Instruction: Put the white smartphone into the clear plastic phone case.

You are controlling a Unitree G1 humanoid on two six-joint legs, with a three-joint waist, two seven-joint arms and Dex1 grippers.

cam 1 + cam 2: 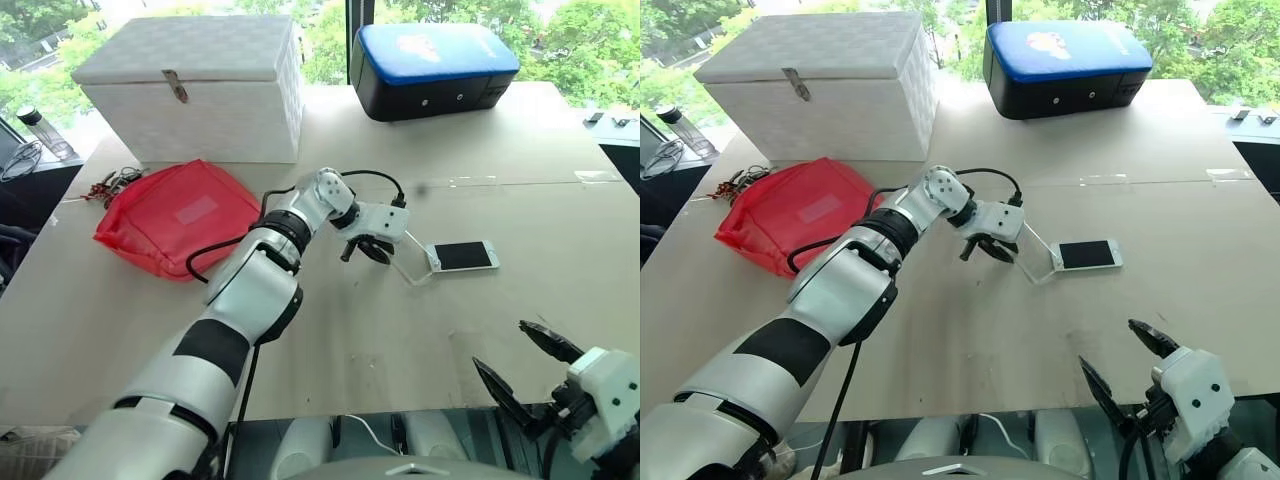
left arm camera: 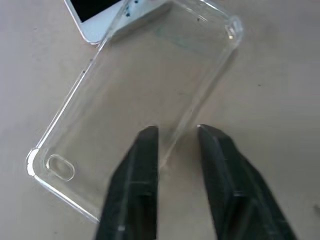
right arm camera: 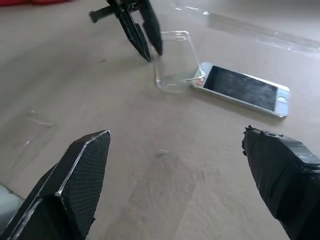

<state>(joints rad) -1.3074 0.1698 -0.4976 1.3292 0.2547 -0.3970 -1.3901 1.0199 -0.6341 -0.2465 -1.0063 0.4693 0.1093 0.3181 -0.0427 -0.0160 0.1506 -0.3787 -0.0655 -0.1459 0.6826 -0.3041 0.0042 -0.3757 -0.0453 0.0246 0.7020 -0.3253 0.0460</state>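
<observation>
Item, left gripper [image 2: 176, 132]: we are clamping our fingers on one long rim of the clear plastic phone case [image 2: 135, 95], tilted against the white smartphone [image 1: 463, 255] lying screen-up on the table [image 1: 420, 340]. Right gripper [image 3: 177, 145]: we are holding it spread wide, empty, near the table's front edge. Risk: the thin rim likely slipping or nudging the phone. Surroundings: beige tabletop, white box [image 1: 200, 85], red pouch [image 1: 175, 215], windows behind.

White smartphone [image 1: 463, 256] lies screen-up; clear case [image 2: 140, 95] tilted against it.
</observation>
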